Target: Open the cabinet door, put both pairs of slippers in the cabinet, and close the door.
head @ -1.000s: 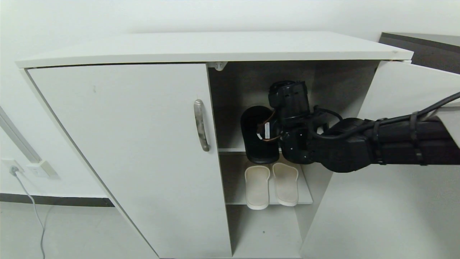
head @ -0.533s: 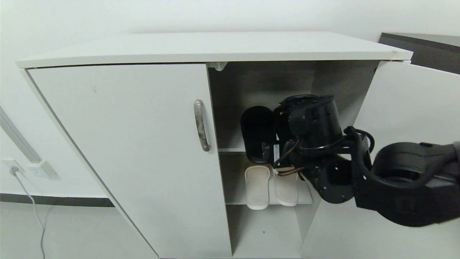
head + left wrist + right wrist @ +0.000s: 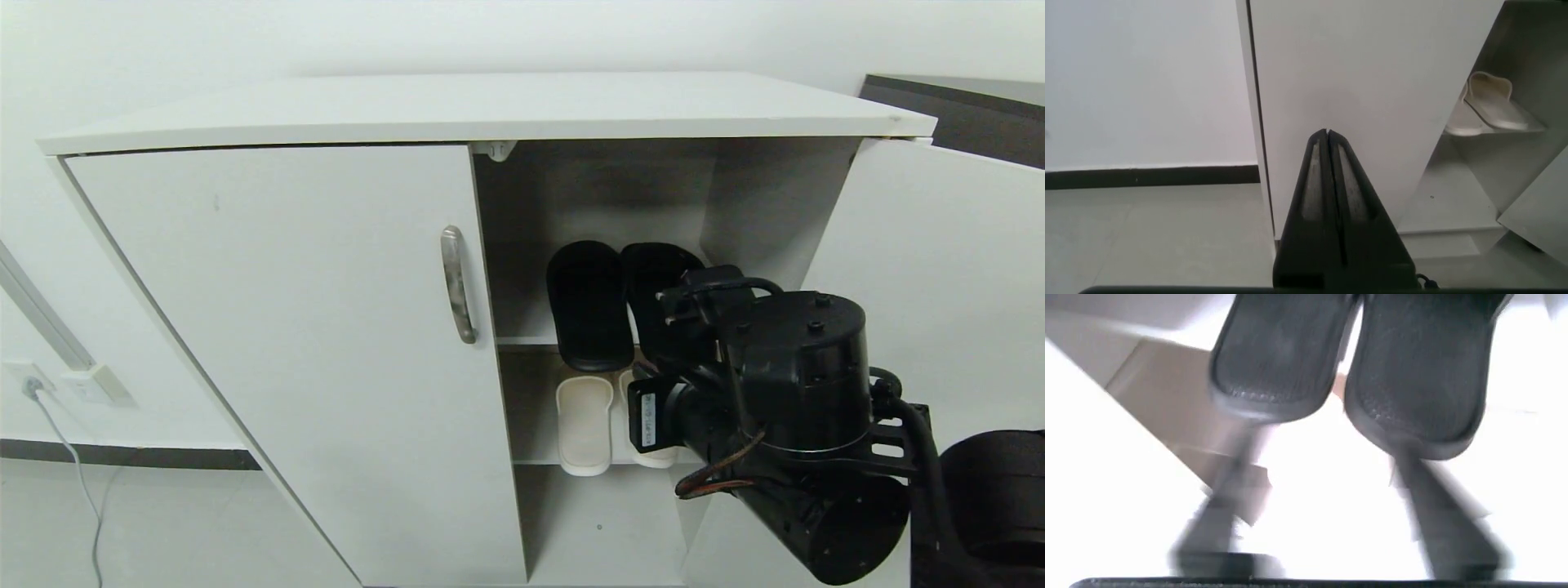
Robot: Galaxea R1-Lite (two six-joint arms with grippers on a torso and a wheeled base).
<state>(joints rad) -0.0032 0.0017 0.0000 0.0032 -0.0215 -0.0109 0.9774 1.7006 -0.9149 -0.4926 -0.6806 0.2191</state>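
Slippers sit inside the cabinet: the black pair side by side on the upper shelf, their near ends at its front edge, and the white pair on the shelf below. The right door stands swung wide and the left door is shut. The right arm rises from low on the right before the opening. The right claw points at the black pair, fingers apart and empty. The left claw, fingers pressed together, faces the left door low down.
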